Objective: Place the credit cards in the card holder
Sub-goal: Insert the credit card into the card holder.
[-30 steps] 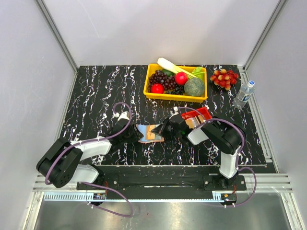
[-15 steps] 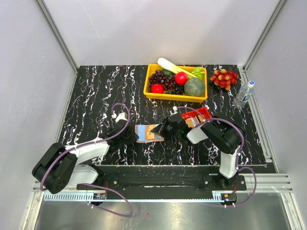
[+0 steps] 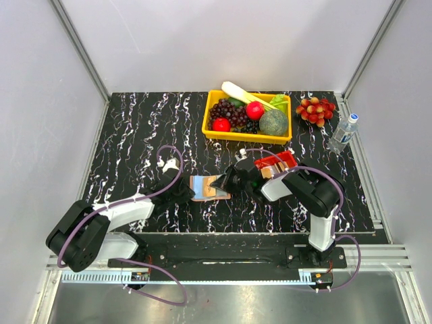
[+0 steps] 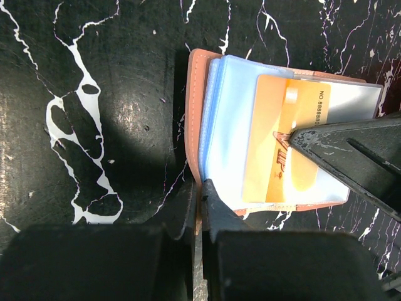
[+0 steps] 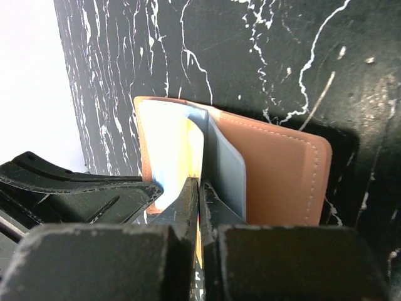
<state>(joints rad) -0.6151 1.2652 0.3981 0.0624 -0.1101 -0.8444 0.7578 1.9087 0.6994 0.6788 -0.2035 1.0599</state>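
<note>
The card holder [image 4: 224, 128] is being pinched by the left end effector [image 4: 199, 192], a half-hidden credit card [image 4: 269, 141] by the right end effector [image 5: 198, 188].

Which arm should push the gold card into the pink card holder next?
Right. The right end effector is shut on the gold card, which lies on the open card holder. The left end effector is pinching the holder's edge, steadying it.

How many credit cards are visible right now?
1 clearly: a gold plastic card lying on the open salmon-pink leather wallet. More may sit hidden in the small red plastic tray.
</note>
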